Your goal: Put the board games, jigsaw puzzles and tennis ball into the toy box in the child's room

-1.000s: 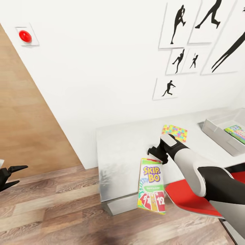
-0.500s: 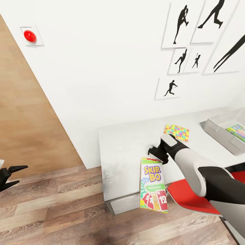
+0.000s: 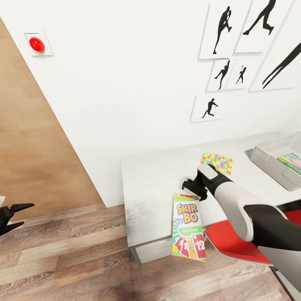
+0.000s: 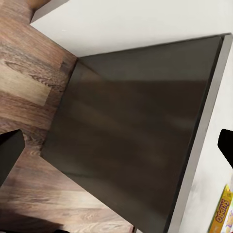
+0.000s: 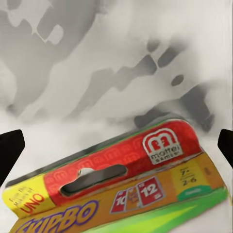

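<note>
The SKIP-BO board game (image 3: 188,228) lies flat on the pale table (image 3: 154,179), its lower end jutting over the front edge. My right gripper (image 3: 191,189) hovers open just over the box's top end; in the right wrist view its dark fingertips (image 5: 10,153) stand wide on either side of the red hanger strip of the board game (image 5: 121,167), touching nothing. One jigsaw puzzle (image 3: 216,162) rests on the table behind the gripper. The grey toy box (image 3: 267,161) stands at the right with a green-edged board game (image 3: 292,162) inside. My left gripper (image 3: 16,214) hangs open over the floor.
A red chair (image 3: 234,242) sits under my right arm at the table's front. The left wrist view looks at a dark cabinet side (image 4: 131,131) and the wood floor (image 4: 29,73). Silhouette pictures (image 3: 234,62) and a red button (image 3: 36,44) are on the white wall.
The head view shifted slightly a second ago and has held still since. The SKIP-BO box and both grippers have kept their places.
</note>
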Motion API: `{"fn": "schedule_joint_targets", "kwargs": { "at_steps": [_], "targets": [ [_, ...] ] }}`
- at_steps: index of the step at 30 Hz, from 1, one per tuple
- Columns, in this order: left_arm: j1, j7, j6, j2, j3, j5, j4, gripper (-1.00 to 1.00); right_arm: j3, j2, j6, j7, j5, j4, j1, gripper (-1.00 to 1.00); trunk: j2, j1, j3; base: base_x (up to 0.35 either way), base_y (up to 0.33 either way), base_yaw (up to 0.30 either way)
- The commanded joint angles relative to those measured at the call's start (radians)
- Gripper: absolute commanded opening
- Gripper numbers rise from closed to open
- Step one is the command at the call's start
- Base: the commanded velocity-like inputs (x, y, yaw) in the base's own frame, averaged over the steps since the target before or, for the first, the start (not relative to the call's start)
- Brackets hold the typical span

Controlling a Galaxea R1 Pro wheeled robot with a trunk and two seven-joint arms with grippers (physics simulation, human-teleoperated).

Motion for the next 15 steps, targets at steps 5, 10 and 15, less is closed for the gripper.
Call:
{"fn": "schedule_joint_targets", "kwargs": {
  "at_steps": [5, 10, 15],
  "targets": [
    [-0.001, -0.010, 0.004, 0.000, 0.002, -0.010, 0.001, 1.00, 0.003, 0.000, 0.005, -0.055, -0.004, -0.031, -0.005, 1.00, -0.001, 0.000, -0.001, 0.000, 0.000, 0.000],
    [-0.001, -0.010, 0.004, 0.000, 0.002, -0.010, 0.001, 1.00, 0.001, 0.001, 0.007, -0.115, -0.005, -0.104, -0.005, 1.00, -0.001, 0.000, -0.001, 0.000, 0.000, 0.000],
    [-0.001, -0.010, 0.004, 0.000, 0.002, -0.010, 0.000, 1.00, 0.001, 0.001, 0.015, -0.150, -0.005, -0.190, -0.006, 1.00, -0.001, 0.000, -0.001, 0.000, 0.000, 0.000]
  ]
}}
